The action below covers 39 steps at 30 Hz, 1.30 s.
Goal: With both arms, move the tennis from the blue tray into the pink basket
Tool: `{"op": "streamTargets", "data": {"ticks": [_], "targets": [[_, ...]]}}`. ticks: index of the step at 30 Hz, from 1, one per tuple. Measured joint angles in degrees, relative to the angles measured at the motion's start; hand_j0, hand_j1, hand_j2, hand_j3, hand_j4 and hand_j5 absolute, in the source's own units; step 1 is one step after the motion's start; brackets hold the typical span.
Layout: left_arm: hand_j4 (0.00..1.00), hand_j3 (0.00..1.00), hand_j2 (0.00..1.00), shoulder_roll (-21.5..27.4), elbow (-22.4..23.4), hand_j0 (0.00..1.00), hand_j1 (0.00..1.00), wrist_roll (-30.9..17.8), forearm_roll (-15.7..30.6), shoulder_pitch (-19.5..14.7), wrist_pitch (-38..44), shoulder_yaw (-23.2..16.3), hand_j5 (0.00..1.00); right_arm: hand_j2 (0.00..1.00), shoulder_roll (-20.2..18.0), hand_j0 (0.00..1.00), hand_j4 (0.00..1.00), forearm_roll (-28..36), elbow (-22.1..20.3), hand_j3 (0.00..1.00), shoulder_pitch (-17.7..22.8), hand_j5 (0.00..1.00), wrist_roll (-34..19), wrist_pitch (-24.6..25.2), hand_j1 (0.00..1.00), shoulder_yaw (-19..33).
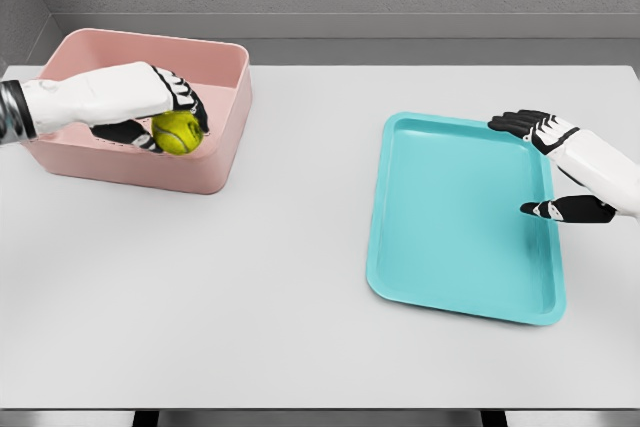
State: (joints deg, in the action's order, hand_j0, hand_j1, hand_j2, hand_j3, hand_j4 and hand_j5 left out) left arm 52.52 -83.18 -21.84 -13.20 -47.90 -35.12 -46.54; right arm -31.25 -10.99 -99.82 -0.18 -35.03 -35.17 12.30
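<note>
A yellow-green tennis ball [178, 133] is held over the inside of the pink basket [215, 169], which stands at the table's far left. My left hand [170, 117] is shut on the ball, fingers curled over its top and thumb under it. The blue tray [450, 227] lies flat on the right half of the table with nothing in it. Over the tray's right rim hovers my right hand [535, 162], open, fingers spread and pointing left, holding nothing.
The white table [250, 297] stretches wide between basket and tray and toward the front edge. A grey wall runs behind the table's far edge.
</note>
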Motion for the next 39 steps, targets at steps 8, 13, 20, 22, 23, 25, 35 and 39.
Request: {"op": "streamTargets", "data": {"ticks": [8, 13, 20, 22, 23, 25, 35, 39], "targets": [[0.6, 0.6, 0.6, -0.2, 6.2, 0.6, 0.6, 0.0, 1.7, -1.8, 0.0, 1.8, 0.6, 1.0, 0.1, 1.0, 1.0, 0.0, 0.1, 1.0, 0.0, 1.0, 0.0, 0.0, 1.0, 0.0], [0.91, 0.91, 0.91, -0.7, 9.7, 0.91, 0.91, 0.2, 1.9, -2.7, 0.0, 2.5, 0.91, 1.0, 0.2, 1.0, 1.0, 0.0, 0.0, 1.0, 0.0, 1.0, 0.0, 0.0, 1.0, -0.1], [1.0, 1.0, 1.0, -0.8, 11.1, 1.0, 1.0, 0.5, 2.4, -2.6, 0.0, 3.3, 1.0, 1.0, 0.3, 1.0, 1.0, 0.0, 0.1, 1.0, 0.0, 1.0, 0.0, 0.0, 1.0, 0.0], [1.0, 1.0, 1.0, -0.8, 11.0, 1.0, 1.0, 0.5, 2.4, -2.2, 0.0, 3.6, 1.0, 1.0, 0.3, 1.0, 1.0, 0.0, 0.1, 1.0, 0.0, 1.0, 0.0, 0.0, 1.0, 0.0], [1.0, 1.0, 1.0, -0.6, 10.7, 1.0, 1.0, 0.5, 2.6, -1.9, 0.0, 3.6, 1.0, 1.0, 0.3, 1.0, 1.0, 0.0, 0.1, 1.0, 0.0, 1.0, 0.0, 0.0, 1.0, 0.0], [1.0, 1.0, 1.0, -0.4, 10.2, 1.0, 1.0, 0.5, 2.8, -1.8, 0.0, 3.7, 1.0, 1.0, 0.3, 1.0, 1.0, 0.0, 0.1, 1.0, 0.0, 1.0, 0.0, 0.0, 1.0, 0.0], [1.0, 1.0, 1.0, 1.1, 8.8, 1.0, 1.0, 0.4, 3.0, 0.8, 0.0, 3.8, 1.0, 1.0, 0.3, 1.0, 1.0, 0.0, 0.1, 1.0, 0.0, 1.0, 0.0, 0.0, 1.0, 0.0], [1.0, 1.0, 1.0, 2.4, 8.7, 1.0, 1.0, 0.3, 3.1, 1.7, 0.0, 3.9, 1.0, 1.0, 0.3, 1.0, 1.0, 0.0, 0.2, 1.0, 0.0, 1.0, 0.0, 0.0, 1.0, 0.0]]}}
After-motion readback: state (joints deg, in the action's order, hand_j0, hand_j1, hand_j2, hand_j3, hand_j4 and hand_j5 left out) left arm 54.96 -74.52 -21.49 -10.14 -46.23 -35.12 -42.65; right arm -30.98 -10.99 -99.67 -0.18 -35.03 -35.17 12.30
